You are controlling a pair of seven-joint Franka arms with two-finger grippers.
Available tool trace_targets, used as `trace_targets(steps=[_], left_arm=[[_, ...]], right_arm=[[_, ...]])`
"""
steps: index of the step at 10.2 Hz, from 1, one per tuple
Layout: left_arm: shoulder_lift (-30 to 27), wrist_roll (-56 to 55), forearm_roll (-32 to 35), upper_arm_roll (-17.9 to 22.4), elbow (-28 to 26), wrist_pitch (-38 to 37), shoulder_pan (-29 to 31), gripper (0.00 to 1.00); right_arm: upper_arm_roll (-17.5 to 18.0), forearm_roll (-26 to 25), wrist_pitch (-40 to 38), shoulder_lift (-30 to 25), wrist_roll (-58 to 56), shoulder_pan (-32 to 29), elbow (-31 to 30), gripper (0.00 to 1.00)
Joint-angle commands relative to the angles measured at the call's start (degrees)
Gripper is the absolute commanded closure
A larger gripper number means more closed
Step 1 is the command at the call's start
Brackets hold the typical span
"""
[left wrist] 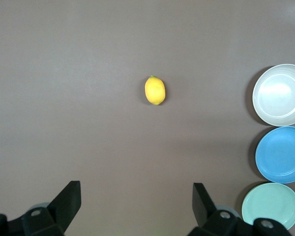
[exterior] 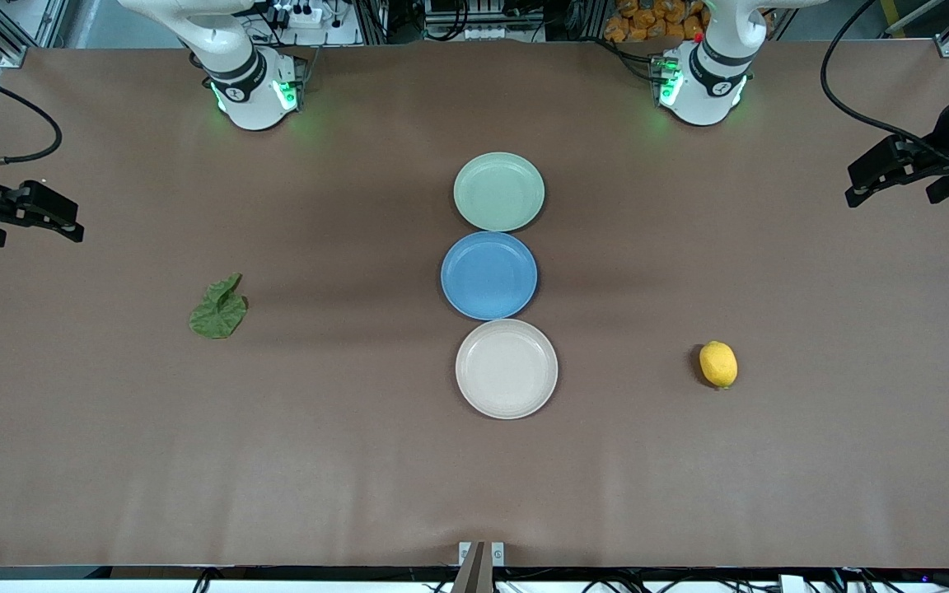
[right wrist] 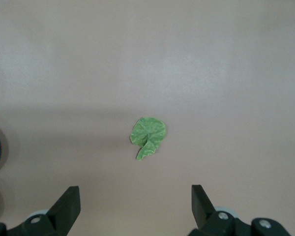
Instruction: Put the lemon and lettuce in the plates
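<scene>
Hanging high at the table's [exterior: 112, 461] two ends, my left gripper [left wrist: 136, 206] and right gripper [right wrist: 135, 206] both have fingers spread wide, holding nothing, bare tabletop all round. Three plates in a touching row, near to far: beige-white plate [exterior: 507, 368], blue plate [exterior: 488, 275], mint plate [exterior: 498, 191]. One lemon [exterior: 718, 364] lies toward my left arm's end, one lettuce [exterior: 217, 310] toward my right arm's end, each well apart from the plates and well below its gripper.

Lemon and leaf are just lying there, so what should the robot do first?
Probably lower the open left gripper onto the lemon: it lies alone on the table, and the beige plate beside it is empty. The right gripper, open too, waits above the lettuce.
</scene>
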Motion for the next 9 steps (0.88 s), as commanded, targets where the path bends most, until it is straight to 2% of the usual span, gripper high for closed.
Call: trace_targets(steps=[1, 6, 9], left_arm=[[-1.0, 1.2, -0.5, 0.0, -0.6, -0.6, 0.3, 0.00], [1.0, 1.6, 0.3, 0.5, -1.2, -0.6, 0.8, 0.00], [6.4, 2.0, -1.4, 0.8, -2.5, 0.8, 1.7, 0.00]], right_arm=[[0.0, 0.6, -0.1, -0.4, 0.2, -0.2, 0.3, 0.00], [0.0, 0.7, 0.0, 0.2, -0.4, -0.4, 0.2, 0.00], [0.0, 0.7, 1.0, 0.2, -0.3, -0.2, 0.3, 0.00]])
